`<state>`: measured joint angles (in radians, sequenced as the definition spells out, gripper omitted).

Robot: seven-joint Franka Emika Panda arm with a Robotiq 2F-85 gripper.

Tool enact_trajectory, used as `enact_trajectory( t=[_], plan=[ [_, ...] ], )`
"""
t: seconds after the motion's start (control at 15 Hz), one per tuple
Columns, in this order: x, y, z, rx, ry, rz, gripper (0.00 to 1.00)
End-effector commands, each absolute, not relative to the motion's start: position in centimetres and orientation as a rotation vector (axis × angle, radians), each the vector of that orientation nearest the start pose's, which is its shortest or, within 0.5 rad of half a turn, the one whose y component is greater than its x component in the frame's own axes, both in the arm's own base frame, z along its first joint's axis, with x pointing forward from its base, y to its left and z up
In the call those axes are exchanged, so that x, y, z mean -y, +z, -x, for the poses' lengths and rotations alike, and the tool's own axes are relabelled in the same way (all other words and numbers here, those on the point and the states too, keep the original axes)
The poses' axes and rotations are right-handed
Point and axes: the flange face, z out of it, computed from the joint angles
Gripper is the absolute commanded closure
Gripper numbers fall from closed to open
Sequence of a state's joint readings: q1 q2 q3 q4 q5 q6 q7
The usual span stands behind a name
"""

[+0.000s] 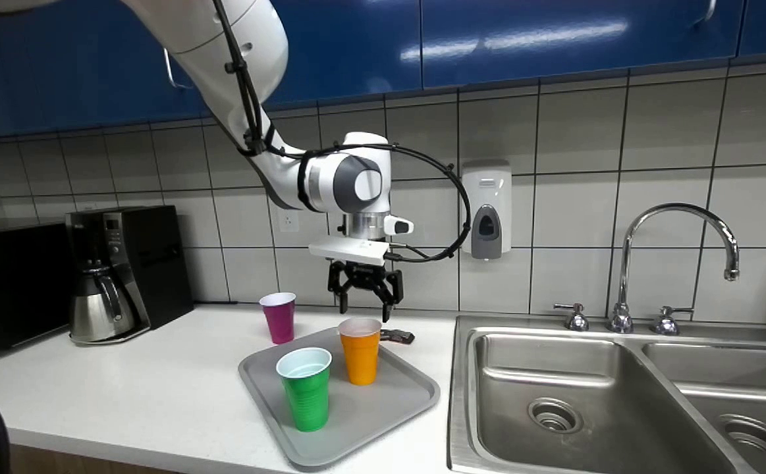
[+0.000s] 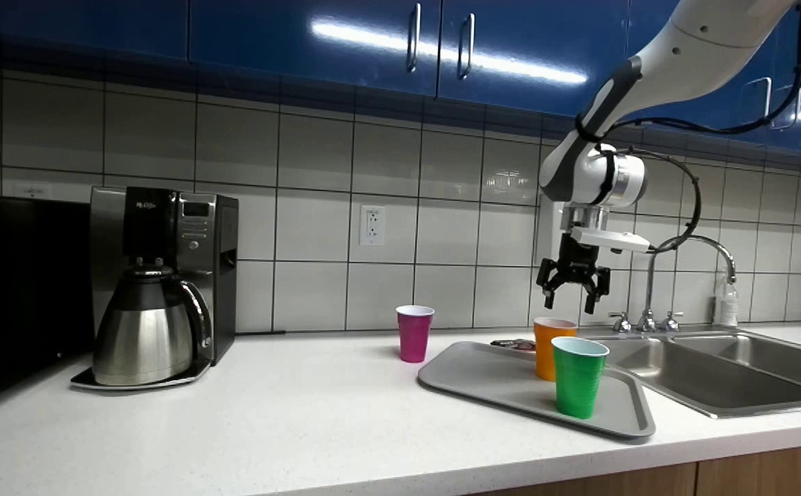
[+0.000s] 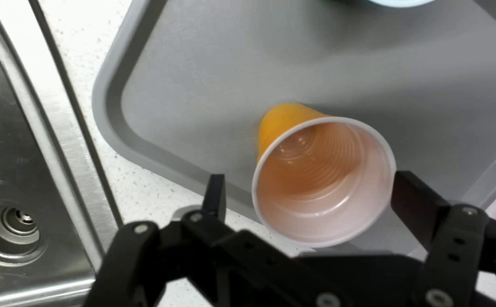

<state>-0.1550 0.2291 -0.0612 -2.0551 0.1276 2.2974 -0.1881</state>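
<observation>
My gripper (image 1: 365,308) hangs open, pointing down, a little above the orange cup (image 1: 360,355). In an exterior view the same gripper (image 2: 569,303) shows a gap beneath its fingertips, over the orange cup (image 2: 547,358). From the wrist, the cup's pale rim (image 3: 260,170) appears between the spread fingers (image 3: 216,194), overlapping the right one's edge; nothing is gripped. The orange cup stands upright on a grey tray (image 1: 389,411). A green cup (image 1: 307,398) shares the tray, towards its front edge. A magenta cup (image 2: 414,337) stands on the counter beside the tray.
A steel double sink (image 1: 554,408) with a curved faucet (image 1: 679,209) lies beside the tray. Behind the tray rests a small dark item (image 1: 397,336). A coffee maker (image 2: 159,289) occupies the counter's far end, and a soap dispenser (image 1: 487,209) hangs on the tiled wall.
</observation>
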Motion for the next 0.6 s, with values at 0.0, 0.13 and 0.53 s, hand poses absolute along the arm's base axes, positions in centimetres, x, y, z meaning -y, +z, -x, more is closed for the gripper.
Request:
enact_trajectory(
  t=[0.0,0.13,0.53],
  plan=[
    [11.66,35.21,-56.06,-0.114,-0.034,3.058,0.0],
    [11.24,35.53,-55.94,-0.105,-0.028,3.066,0.0],
    [11.13,34.71,-56.66,-0.136,-0.023,3.053,0.0]
  ],
)
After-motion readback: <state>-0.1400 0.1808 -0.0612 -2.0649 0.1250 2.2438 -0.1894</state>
